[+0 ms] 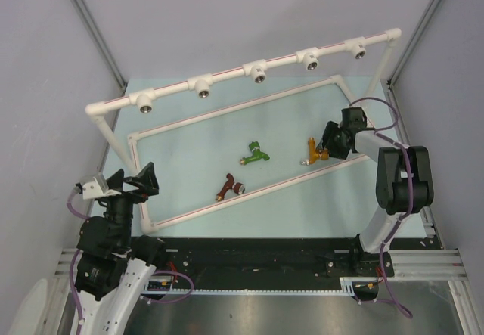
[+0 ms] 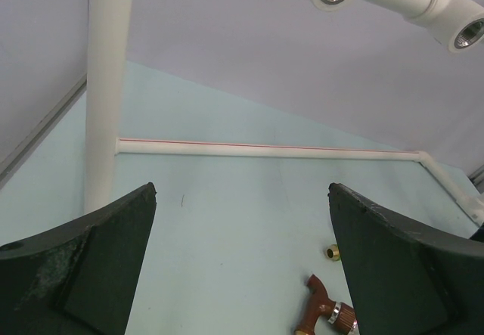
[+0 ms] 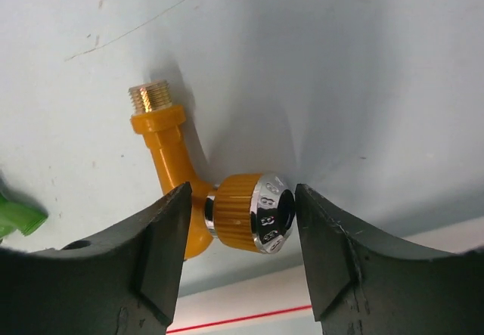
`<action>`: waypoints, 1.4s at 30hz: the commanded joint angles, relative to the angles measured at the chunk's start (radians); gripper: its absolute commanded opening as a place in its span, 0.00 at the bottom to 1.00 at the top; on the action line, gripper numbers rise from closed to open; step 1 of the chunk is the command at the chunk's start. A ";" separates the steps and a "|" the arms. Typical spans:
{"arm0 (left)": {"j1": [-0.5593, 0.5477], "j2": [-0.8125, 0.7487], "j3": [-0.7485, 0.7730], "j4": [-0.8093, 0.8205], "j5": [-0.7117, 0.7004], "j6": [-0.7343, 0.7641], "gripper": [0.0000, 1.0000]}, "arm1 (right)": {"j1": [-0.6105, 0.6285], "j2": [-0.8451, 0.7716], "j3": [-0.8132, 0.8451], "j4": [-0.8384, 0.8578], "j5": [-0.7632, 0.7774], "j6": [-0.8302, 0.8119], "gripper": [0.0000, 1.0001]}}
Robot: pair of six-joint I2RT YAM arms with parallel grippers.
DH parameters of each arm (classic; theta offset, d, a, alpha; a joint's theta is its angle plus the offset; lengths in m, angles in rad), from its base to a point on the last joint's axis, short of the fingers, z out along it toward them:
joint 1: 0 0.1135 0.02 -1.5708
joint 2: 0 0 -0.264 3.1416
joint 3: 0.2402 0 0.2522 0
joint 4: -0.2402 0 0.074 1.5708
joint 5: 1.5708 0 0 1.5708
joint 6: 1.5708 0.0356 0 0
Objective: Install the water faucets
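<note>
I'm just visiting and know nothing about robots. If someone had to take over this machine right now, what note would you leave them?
Left gripper: open, empty, near the frame's left post.
Right gripper: straddling the knob of the orange faucet, which lies on the table; unclear if clamped.
Green faucet and red-brown faucet: loose on the table, inside the white pipe frame.
Done: nothing installed; all five sockets are empty.
Left: all three faucets.
</note>
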 commanded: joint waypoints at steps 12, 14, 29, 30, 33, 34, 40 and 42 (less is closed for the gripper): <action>-0.006 -0.139 0.024 0.009 0.000 -0.005 1.00 | 0.116 0.033 0.003 0.041 -0.022 -0.033 0.48; -0.006 -0.130 0.022 0.012 0.009 -0.006 1.00 | 0.126 0.020 0.003 0.041 -0.025 -0.035 0.32; -0.006 0.066 -0.094 0.191 0.387 -0.297 1.00 | 0.245 -0.102 0.002 0.094 -0.042 -0.066 0.01; -0.006 0.089 -0.138 0.269 0.411 -0.371 1.00 | 0.264 -0.111 0.002 0.100 -0.033 -0.073 0.01; -0.006 0.195 -0.235 0.483 0.566 -0.494 1.00 | 0.307 -0.123 0.002 0.108 -0.008 -0.089 0.01; -0.006 0.262 -0.251 0.527 0.592 -0.518 1.00 | 0.314 -0.126 0.002 0.111 -0.005 -0.093 0.01; -0.021 0.618 -0.243 0.728 0.708 -0.608 1.00 | 0.386 -0.148 -0.007 0.136 0.004 -0.093 0.00; -0.033 0.741 -0.239 0.826 0.735 -0.628 1.00 | 0.404 -0.157 -0.023 0.159 0.004 -0.087 0.00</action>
